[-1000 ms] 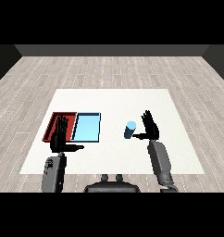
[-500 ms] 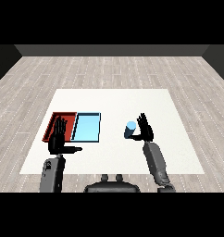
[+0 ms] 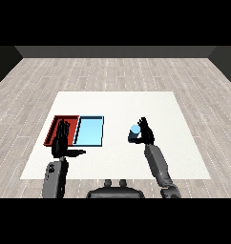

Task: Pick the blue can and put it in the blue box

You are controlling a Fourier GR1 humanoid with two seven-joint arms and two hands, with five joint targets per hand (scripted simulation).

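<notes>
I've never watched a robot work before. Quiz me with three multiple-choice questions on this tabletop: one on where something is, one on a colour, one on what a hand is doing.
1. Where does the blue can stand?
A. in the red tray
B. on the table, right of both trays
C. in the light blue tray

2. Which tray lies nearer the can?
A. the red one
B. the light blue one
C. a green one

3. What is the left hand doing?
A. holding the can
B. lifting a tray
C. open, holding nothing

Answers:
1 B: the blue can stands on the table, beside the right hand.
2 B: the light blue tray lies right of the red tray.
3 C: the left hand shows straight fingers.
</notes>
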